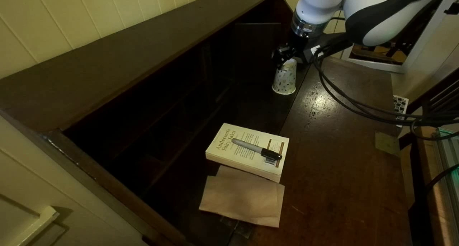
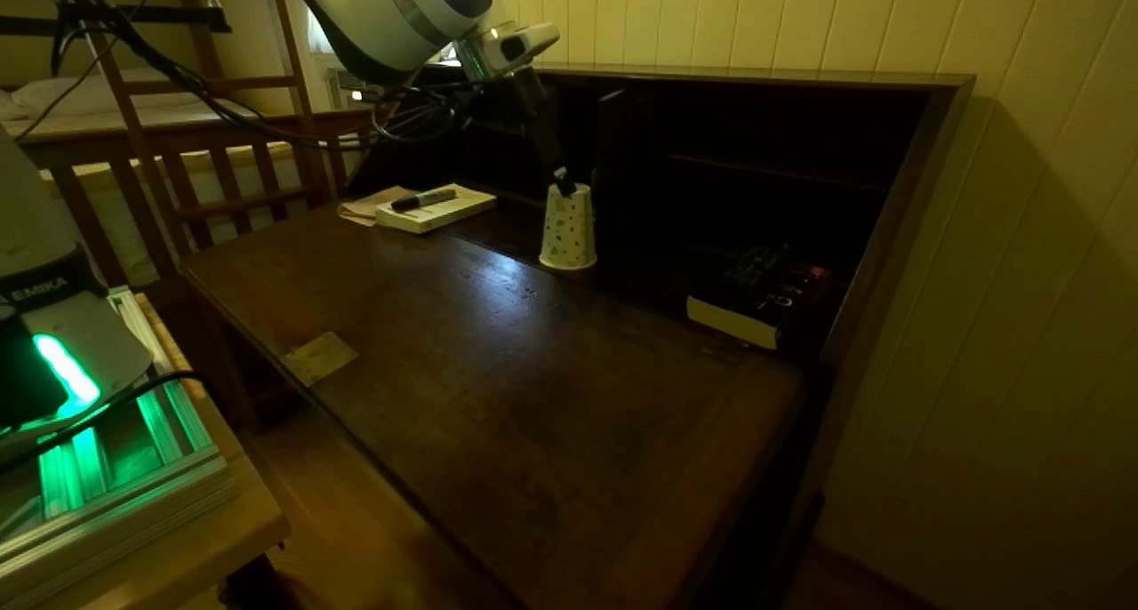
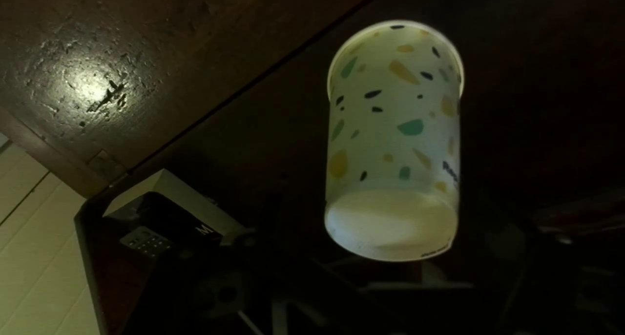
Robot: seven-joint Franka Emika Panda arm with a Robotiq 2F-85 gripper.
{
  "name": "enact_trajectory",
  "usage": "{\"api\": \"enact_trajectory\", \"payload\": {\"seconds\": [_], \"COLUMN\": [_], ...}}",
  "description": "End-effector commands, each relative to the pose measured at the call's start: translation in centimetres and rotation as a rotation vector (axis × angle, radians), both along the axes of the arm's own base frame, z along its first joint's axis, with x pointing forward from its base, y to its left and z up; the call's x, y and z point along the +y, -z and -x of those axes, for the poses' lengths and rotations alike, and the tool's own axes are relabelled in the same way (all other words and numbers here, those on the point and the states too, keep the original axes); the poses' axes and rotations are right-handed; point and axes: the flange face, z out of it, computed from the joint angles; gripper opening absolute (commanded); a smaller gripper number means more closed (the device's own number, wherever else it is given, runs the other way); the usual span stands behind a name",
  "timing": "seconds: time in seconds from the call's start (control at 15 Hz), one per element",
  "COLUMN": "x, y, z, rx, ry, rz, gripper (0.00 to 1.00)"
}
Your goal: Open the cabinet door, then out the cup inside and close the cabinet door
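Note:
The cup is white with small coloured flecks and stands upside down, narrow end up, in front of the dark cabinet [image 1: 143, 34]; it shows in both exterior views [image 1: 285, 79] [image 2: 569, 232] and large in the wrist view [image 3: 394, 130]. My gripper [image 1: 283, 61] is at the cup's top, and in an exterior view a dark finger [image 2: 563, 183] overlaps its upper end. In the wrist view the dark jaws [image 3: 390, 232] look spread wide on both sides of the cup; the fingertips are hard to see. A dark door panel [image 1: 256, 52] stands swung out behind the cup.
A pale book [image 1: 247, 145] with a marker [image 1: 256, 149] lies beside brown paper [image 1: 244, 199]. A thick dark book [image 2: 756, 299] lies at the cabinet's far end, also in the wrist view [image 3: 171, 213]. The fold-down desk top [image 2: 498, 370] extends in front. Cables hang from the arm.

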Motion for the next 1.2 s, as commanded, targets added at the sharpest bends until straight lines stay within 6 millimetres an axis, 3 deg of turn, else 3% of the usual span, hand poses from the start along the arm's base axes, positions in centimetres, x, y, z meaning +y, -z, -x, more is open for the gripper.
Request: {"api": "enact_trajectory", "payload": {"seconds": [0.0, 0.13, 0.27, 0.33, 0.4, 0.53, 0.67, 0.8, 1.13], "x": [-0.7, -0.7, -0.7, -0.7, -0.7, -0.5, -0.3, 0.2, 2.5], "y": [0.3, 0.4, 0.6, 0.6, 0.7, 0.7, 0.7, 0.6, 0.7], "z": [-0.6, -0.7, -0.8, -0.8, -0.8, -0.9, -0.9, -0.9, -1.1], "rx": [-0.014, -0.012, -0.010, -0.010, -0.010, -0.011, -0.014, -0.016, 0.011], "ry": [-0.009, -0.008, -0.008, -0.008, -0.008, -0.016, -0.022, -0.041, -0.123], "rz": [-0.012, -0.012, -0.012, -0.013, -0.013, -0.018, -0.021, -0.031, -0.030], "gripper": [1.00, 1.00, 0.83, 0.68, 0.59, 0.51, 0.54, 0.49, 0.50]}}
